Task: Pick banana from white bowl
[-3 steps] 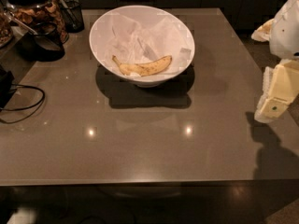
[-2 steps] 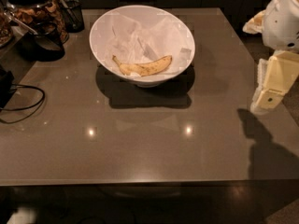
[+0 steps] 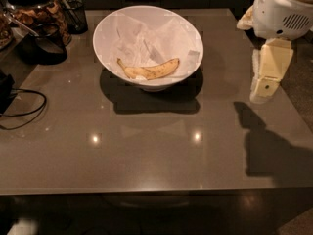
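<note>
A large glossy white bowl (image 3: 191,58) stands at the back middle of the grey table. A curved yellow banana (image 3: 149,70) with brown speckles lies inside it, on crumpled white paper. My gripper (image 3: 264,88) hangs at the right side of the table, under the white arm housing (image 3: 281,11). It is well to the right of the bowl, above the table's right edge, and holds nothing.
A glass jar of snacks (image 3: 36,11) and dark containers (image 3: 46,43) stand at the back left corner. A black cable (image 3: 24,106) loops on the left edge of the grey table (image 3: 146,146). The arm's shadow lies at the right front.
My arm and gripper have moved left and inward, from the right edge of view toward the table's right side. The bowl and banana have not moved.
</note>
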Action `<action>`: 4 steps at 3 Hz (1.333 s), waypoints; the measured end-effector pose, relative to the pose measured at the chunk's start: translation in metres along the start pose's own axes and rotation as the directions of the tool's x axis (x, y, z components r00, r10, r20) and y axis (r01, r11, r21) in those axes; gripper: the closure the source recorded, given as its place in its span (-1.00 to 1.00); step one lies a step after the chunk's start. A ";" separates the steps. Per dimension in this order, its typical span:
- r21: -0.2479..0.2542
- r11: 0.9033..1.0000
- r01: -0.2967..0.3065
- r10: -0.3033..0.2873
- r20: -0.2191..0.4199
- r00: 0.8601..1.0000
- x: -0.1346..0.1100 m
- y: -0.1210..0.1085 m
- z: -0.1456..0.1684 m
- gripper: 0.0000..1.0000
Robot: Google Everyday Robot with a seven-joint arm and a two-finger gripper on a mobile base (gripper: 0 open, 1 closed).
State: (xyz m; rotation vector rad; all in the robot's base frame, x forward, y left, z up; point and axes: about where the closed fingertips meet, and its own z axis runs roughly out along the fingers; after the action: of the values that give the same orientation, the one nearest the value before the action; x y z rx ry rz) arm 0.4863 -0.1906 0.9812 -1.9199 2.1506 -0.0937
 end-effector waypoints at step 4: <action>-0.016 0.995 0.102 -0.100 0.088 0.991 -0.069 -0.082 0.030 -1.00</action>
State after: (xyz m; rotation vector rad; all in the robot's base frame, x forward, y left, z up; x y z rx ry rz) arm 0.5789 -0.1294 0.9799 -2.0052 2.0067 -0.0075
